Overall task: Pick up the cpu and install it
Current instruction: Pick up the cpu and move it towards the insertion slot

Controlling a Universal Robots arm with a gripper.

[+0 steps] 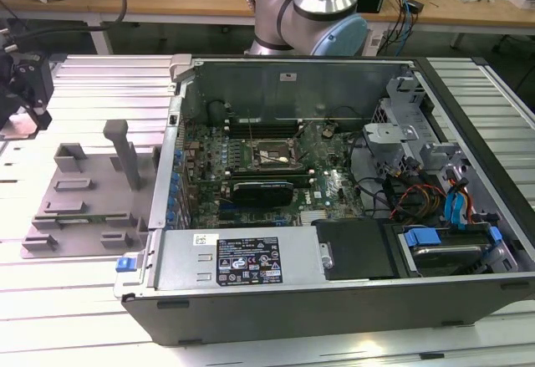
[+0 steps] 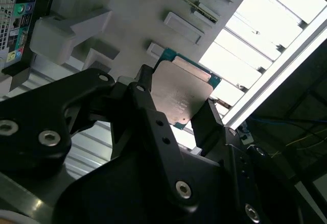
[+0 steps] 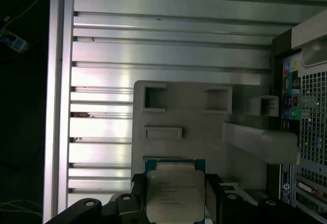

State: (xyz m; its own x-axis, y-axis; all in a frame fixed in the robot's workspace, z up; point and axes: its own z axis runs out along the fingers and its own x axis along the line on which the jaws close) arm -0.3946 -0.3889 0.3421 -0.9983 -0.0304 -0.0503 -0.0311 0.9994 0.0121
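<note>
The cpu (image 2: 181, 94), a flat square chip with a silvery-grey top and a thin green edge, sits between my gripper's (image 2: 176, 99) black fingers (image 2: 148, 106), which are shut on two opposite sides of it. In the first wrist view the cpu (image 3: 175, 193) appears over the grey fixture plate (image 3: 194, 112). My gripper (image 1: 25, 104) is at the exterior view's far left, raised above the slatted table and left of the fixture plate (image 1: 84, 204). The motherboard socket (image 1: 272, 156) lies open inside the computer case, far from the gripper.
The open computer case (image 1: 334, 292) fills the middle and right of the exterior view. An upright grey post (image 1: 125, 154) rises from the fixture plate beside the case wall. The arm's base (image 1: 313, 7) stands behind the case. Slatted aluminium table (image 1: 75, 317) surrounds everything.
</note>
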